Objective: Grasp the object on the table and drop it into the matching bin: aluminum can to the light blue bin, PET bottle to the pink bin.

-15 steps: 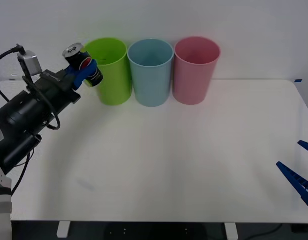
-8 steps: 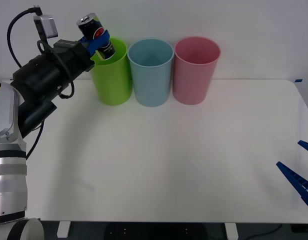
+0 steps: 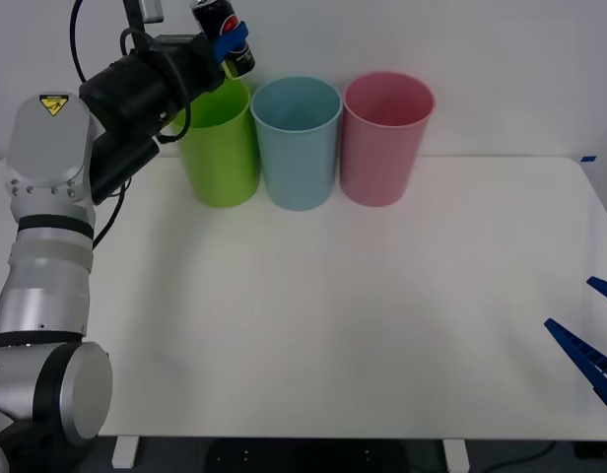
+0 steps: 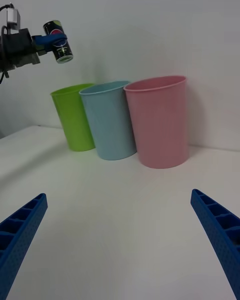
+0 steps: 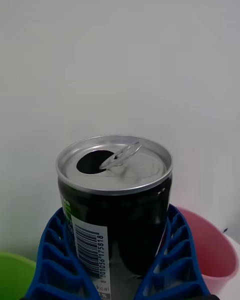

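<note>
1. left gripper (image 3: 228,43) has its blue fingers (image 5: 55,260) clamped on both sides of the aluminum can (image 3: 223,34), which sits upright between them.
2. the can hangs in the air above the lime green bin (image 3: 219,143), beside the light blue bin (image 3: 299,143).
3. right gripper (image 4: 120,240) is spread wide and empty, low over the table (image 3: 363,315).

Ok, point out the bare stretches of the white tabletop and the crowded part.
The wide white table is bare from the bins forward to its near edge, bordered by the open right hand. The far edge is crowded: lime green bin, light blue bin and pink bin stand close together. The left hand holds the small dark aluminum can above them.
</note>
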